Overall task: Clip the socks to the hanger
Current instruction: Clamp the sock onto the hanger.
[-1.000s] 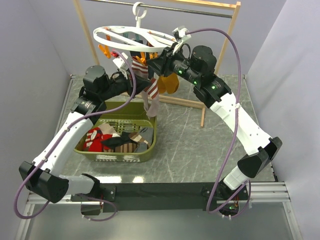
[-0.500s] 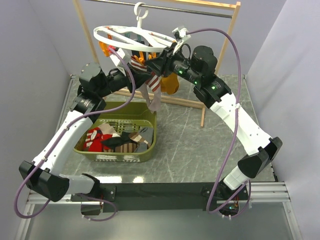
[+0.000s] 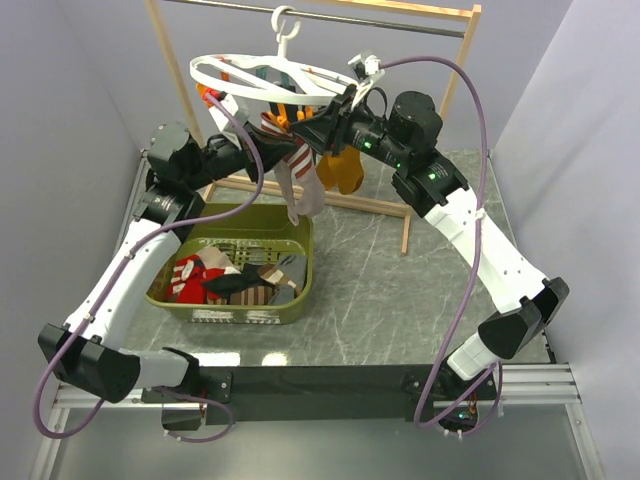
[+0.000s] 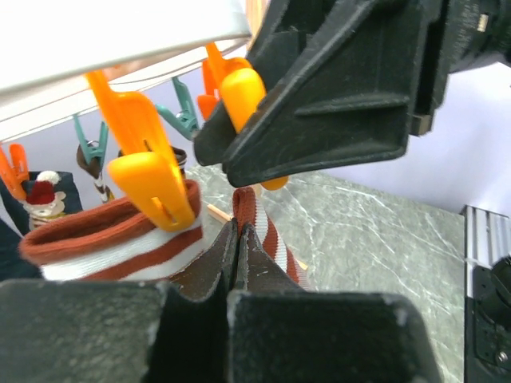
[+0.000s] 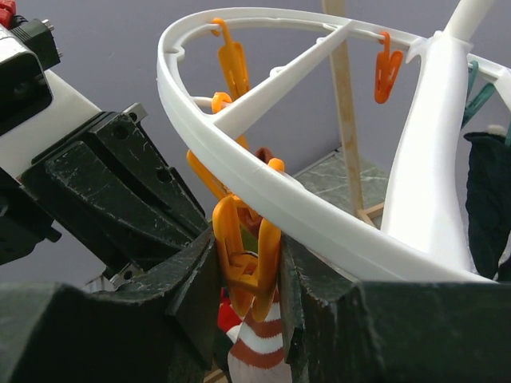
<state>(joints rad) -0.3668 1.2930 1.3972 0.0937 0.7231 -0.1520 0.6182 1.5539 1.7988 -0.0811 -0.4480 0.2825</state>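
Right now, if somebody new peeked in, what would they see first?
The white oval plastic drying hanger on the wooden rack at the back stands out, both arms meeting under it. The right gripper pinches an orange plastic clip there, while the left gripper holds a taupe sock with a red-and-white striped cuff just below it. Lower down sits a green plastic basket of more socks.

Robotics laboratory test cell: plain lilac partition walls (image 3: 60, 120) enclose a marble-patterned table (image 3: 380, 290) (aluminium rails (image 3: 540, 385) at its near edge) carrying a wooden laundry rack (image 3: 163, 45) and basket (image 3: 250, 312).
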